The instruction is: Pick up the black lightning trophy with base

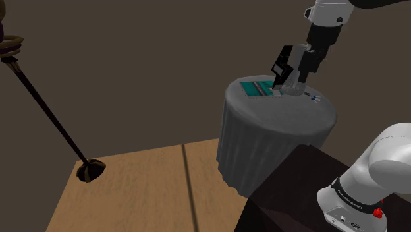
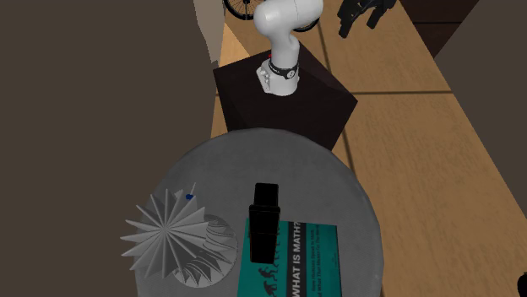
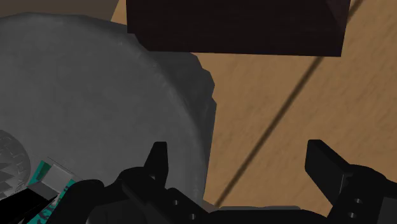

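Step in hand: approach. The trophy is not yet grasped, and the jaws are not yet lined up on it.
Task's thing: the black lightning trophy [image 2: 264,221] stands upright on the round grey table [image 2: 253,160], in the lower middle of the second exterior view.
Its neighbours: a teal book [image 2: 306,261] lies flat under it in that frame. The trophy's base rests on the cover. A white pleated fan ornament [image 2: 169,240] sits to its left, near but apart.
Gripper: the gripper [image 3: 236,147] hangs above the table's rim on the side facing the dark stand [image 2: 287,105]. The wooden floor [image 2: 422,152] shows below it.
Jaws: wide apart, with nothing between them. In the wrist view the book's corner lies off to one side of the fingers, not in the gap.
Next move, as a judgement: carry the hand inward over the table until the jaws straddle the trophy's narrow body. Then lower it and close.
Caution: the trophy looks tall and slim, so a glancing finger could tip it onto the book or the fan.
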Robot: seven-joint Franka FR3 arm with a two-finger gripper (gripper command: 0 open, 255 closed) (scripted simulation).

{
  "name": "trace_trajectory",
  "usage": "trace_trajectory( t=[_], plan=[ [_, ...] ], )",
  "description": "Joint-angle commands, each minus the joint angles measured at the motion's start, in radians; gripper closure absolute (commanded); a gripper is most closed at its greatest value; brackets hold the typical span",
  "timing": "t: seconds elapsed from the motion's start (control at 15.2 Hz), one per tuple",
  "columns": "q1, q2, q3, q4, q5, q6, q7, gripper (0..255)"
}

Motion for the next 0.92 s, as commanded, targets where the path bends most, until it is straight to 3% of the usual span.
trace_trajectory(
  t=[0.0, 0.86],
  plan=[
    [0.000, 0.000, 0.000, 0.000, 0.000, 0.000, 0.000, 0],
    [-0.103, 0.341, -0.183, 0.140, -0.058, 0.233, -0.089, 0]
  ],
)
